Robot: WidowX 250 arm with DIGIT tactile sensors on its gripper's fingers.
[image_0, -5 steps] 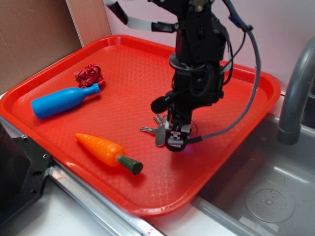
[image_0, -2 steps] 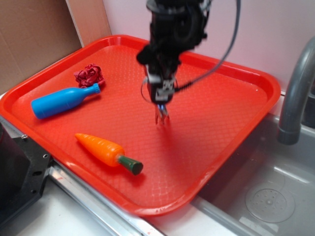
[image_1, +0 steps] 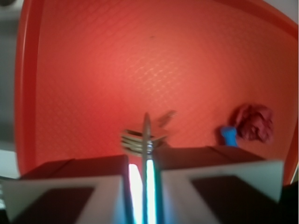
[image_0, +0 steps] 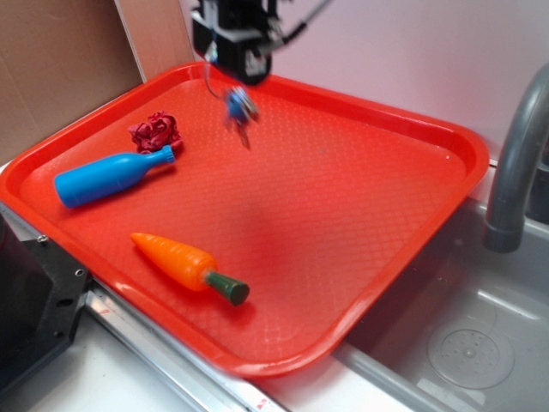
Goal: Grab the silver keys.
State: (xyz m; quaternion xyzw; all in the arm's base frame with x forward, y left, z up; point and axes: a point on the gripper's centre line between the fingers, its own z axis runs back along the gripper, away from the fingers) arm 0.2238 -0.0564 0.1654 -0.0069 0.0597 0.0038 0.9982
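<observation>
No readable text, labels, brands or numbers showing in either view; nothing legible on any surface.

A red tray fills mid-frame. At its left lies a blue bottle, a crumpled red wad just above its neck. Lower left, an orange carrot. At right, a grey faucet over a sink.
</observation>
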